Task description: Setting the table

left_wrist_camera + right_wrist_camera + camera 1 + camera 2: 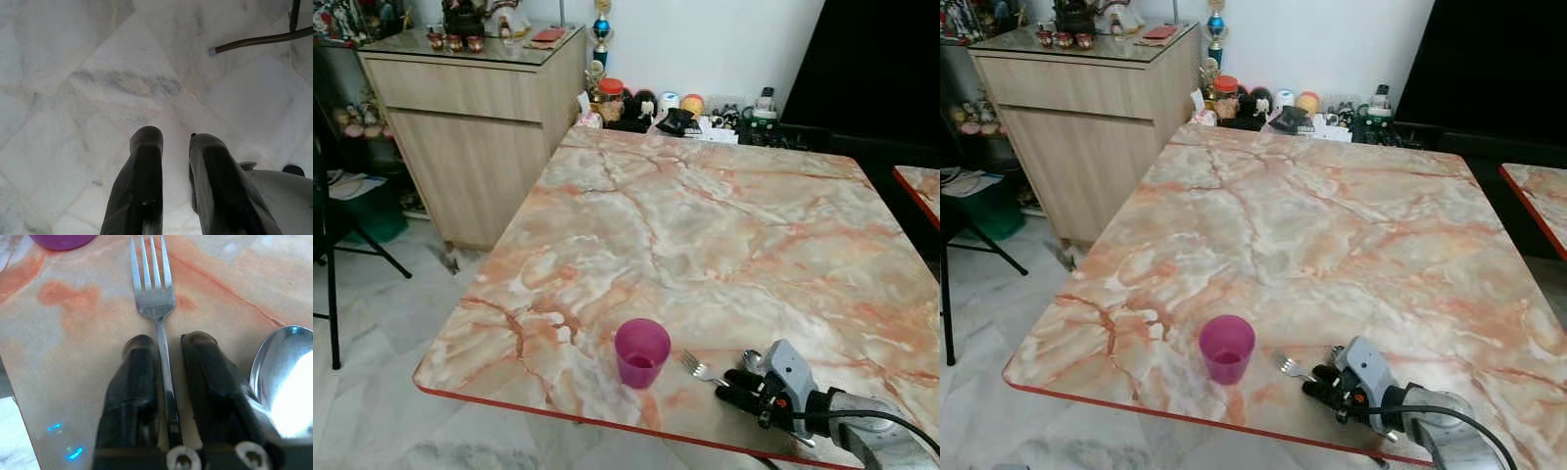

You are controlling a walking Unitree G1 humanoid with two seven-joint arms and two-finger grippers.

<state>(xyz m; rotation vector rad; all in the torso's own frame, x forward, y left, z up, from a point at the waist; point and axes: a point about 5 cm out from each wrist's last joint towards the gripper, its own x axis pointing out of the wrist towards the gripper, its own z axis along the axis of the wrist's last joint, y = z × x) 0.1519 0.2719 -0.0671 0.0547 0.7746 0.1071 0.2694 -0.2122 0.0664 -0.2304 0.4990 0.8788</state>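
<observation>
A marble-patterned table (705,215) with a red edge fills the centre of the head views; at the lower right of the frame the right gripper (736,386) lies low on the tabletop near the front edge, its 2 black fingers (132,396) set on either side of a fork (155,298); in the right wrist view the handle runs down the narrow gap between them, the fingers slightly parted and close along the handle, though whether they actually pinch it cannot be told; the fork's tines point toward a magenta cup (641,352) standing upright just left of it, at the lower centre of the frame, cup and fork apart; a spoon (288,382) lies just beside the gripper, its shiny bowl at the right edge of the right wrist view, next to the right-hand finger.

The left gripper (175,147) hangs over a pale marble floor (73,98), its 2 fingers slightly spread with nothing between them; a dark metal chair leg (259,41) crosses the upper right of that view.

At the upper left of the head views stands a wooden sideboard (470,127) with small ornaments on its glass top; jars and small objects (646,103) crowd the far edge of the table against a white wall.
</observation>
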